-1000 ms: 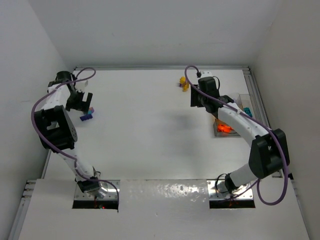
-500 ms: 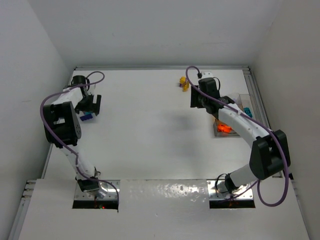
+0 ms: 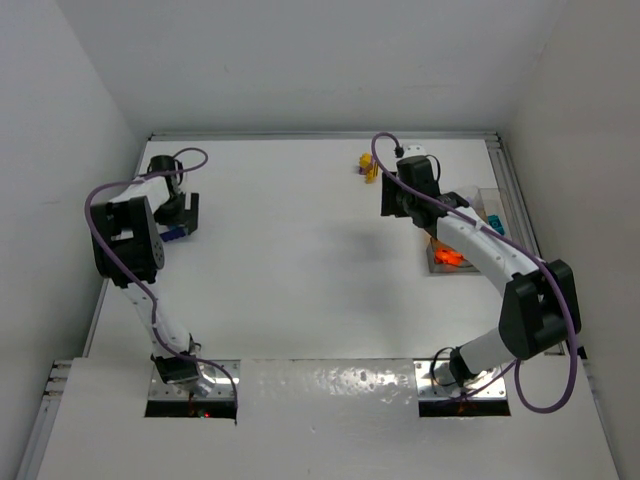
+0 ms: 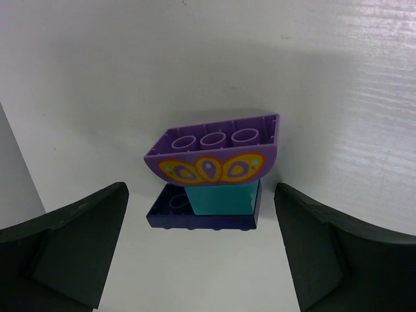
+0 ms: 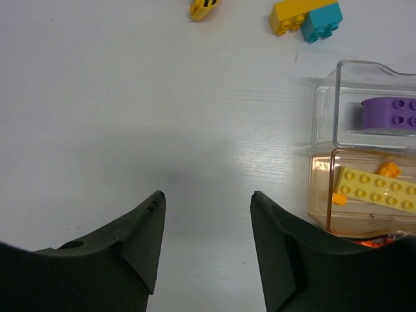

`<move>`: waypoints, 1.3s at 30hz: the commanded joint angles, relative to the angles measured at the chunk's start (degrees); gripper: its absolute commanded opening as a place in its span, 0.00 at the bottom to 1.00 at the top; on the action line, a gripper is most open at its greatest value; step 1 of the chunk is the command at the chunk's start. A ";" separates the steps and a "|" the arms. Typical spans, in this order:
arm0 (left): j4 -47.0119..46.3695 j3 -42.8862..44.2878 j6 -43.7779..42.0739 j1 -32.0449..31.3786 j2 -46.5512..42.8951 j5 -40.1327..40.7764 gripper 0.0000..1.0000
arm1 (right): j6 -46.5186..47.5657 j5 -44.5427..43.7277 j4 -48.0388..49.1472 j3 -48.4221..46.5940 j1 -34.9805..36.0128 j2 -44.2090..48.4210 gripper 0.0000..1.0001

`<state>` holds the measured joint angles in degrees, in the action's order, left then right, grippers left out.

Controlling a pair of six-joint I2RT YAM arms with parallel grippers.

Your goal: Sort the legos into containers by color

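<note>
Lego clump [image 4: 211, 172], a purple curved brick with an orange-yellow print stacked on a teal brick and a dark blue plate, sits on the white counter [image 3: 300, 230] near the far left edge. Left claw [image 3: 182, 215] is wide open, one finger on each side of the clump, neither touching it. Right claw [image 5: 207, 198] is also spread open with nothing in it, hovering over bare counter toward the far right. Clear container [image 5: 323, 104] lies just to its right. One clear compartment holds a round purple brick [image 5: 389, 115]. The amber-tinted compartment next to it holds a long yellow plate [image 5: 383, 190] and a few small orange bits; can't tell how many. Loose on the counter beyond the right claw are a yellow-and-teal pair [image 5: 307, 15], joined side by side, and a small yellow piece with black marks [image 5: 203, 8], apart from each other and outside the container.
</note>
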<state>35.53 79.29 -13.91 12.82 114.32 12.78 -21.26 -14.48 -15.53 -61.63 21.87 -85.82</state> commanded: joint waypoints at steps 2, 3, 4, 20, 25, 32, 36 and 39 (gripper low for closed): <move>-1.34 0.78 1.87 0.01 1.17 1.90 0.91 | -0.19 -0.37 0.24 -2.36 0.19 0.57 0.55; -1.43 0.43 2.13 0.19 0.99 2.08 0.89 | -0.19 -0.46 0.15 -2.45 0.11 0.65 0.55; -1.77 0.17 2.40 0.28 0.82 2.25 0.88 | -0.10 -0.55 0.06 -2.45 0.19 0.66 0.55; 0.77 1.13 3.72 0.36 -0.50 -3.81 0.26 | 0.34 -1.34 -0.64 -3.41 0.19 0.65 0.55; 2.00 2.54 0.65 0.10 -2.00 -8.37 0.00 | 1.30 -0.46 -1.08 -3.76 0.11 1.27 0.55; 5.16 5.00 -4.27 -1.82 -3.49 -12.33 0.00 | 2.36 -0.29 -0.64 -3.41 0.10 2.76 0.55; 6.04 4.39 -9.63 -5.69 -5.86 -16.02 0.00 | 2.18 2.43 -0.47 -3.15 0.19 2.85 0.55; 6.04 3.51 -13.94 -9.38 -7.79 -19.62 0.00 | 2.18 5.42 -0.03 -2.97 0.54 1.89 0.54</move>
<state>41.28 82.11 -21.74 7.38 111.50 -1.15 -19.49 -12.64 -17.06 -62.63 21.91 -84.99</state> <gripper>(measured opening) 0.379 0.547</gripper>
